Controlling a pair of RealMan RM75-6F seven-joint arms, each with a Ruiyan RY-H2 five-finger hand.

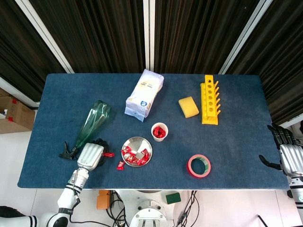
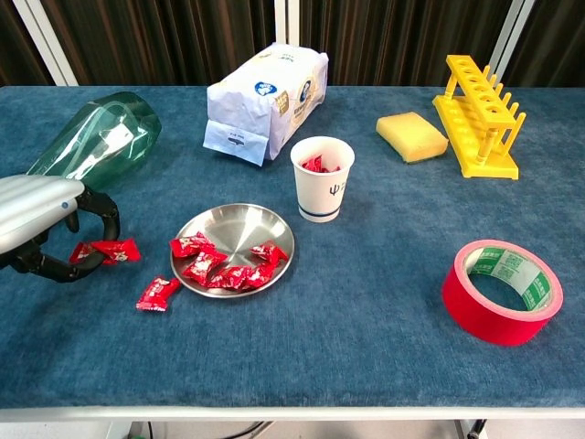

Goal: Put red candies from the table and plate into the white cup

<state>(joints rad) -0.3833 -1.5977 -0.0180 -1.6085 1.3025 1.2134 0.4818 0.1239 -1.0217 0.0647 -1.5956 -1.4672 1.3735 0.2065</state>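
A bench (image 1: pixel 236 146) covered in dark blue, felt-like cloth fills the middle of the head view, its long edges running left to right. Behind it hang dark, pleated curtains (image 1: pixel 104 33), crossed by pale white frame bars (image 1: pixel 149 33): one stands upright at the centre, and others slant outward at either side. The floor (image 1: pixel 16 156) around the bench is pale and smooth. At the left edge, beside the bench, sits a brown cardboard box (image 1: pixel 14 113). Below the near edge of the bench, cables (image 1: pixel 191 208) trail across the floor. The light is even and bright, with soft shadows only.
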